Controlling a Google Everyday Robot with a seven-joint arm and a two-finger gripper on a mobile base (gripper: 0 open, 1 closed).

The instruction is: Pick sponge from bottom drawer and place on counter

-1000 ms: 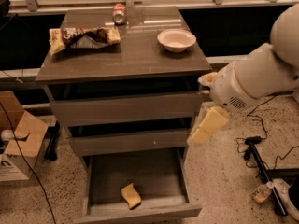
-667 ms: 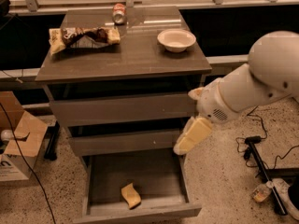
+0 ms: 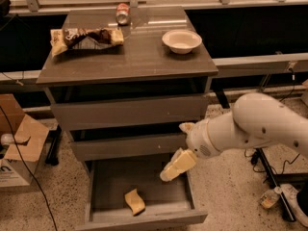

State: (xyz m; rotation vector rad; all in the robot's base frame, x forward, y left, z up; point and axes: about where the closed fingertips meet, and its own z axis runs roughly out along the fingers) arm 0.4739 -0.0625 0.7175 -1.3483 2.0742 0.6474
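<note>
- Sponge [image 3: 134,201] lies in the open bottom drawer [image 3: 115,177], near the front.
- Gripper [image 3: 177,165] hangs over the drawer's right side, apart from the sponge. The sponge is loose, not squeezed.
- Step: reaching in. Next it probably must go down and left to the sponge, then up to the counter [image 3: 134,59].

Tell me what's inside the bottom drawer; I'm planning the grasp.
In the bottom drawer, the sponge lies near the front. The hand hovers over its right side, covering some of the floor.
</note>
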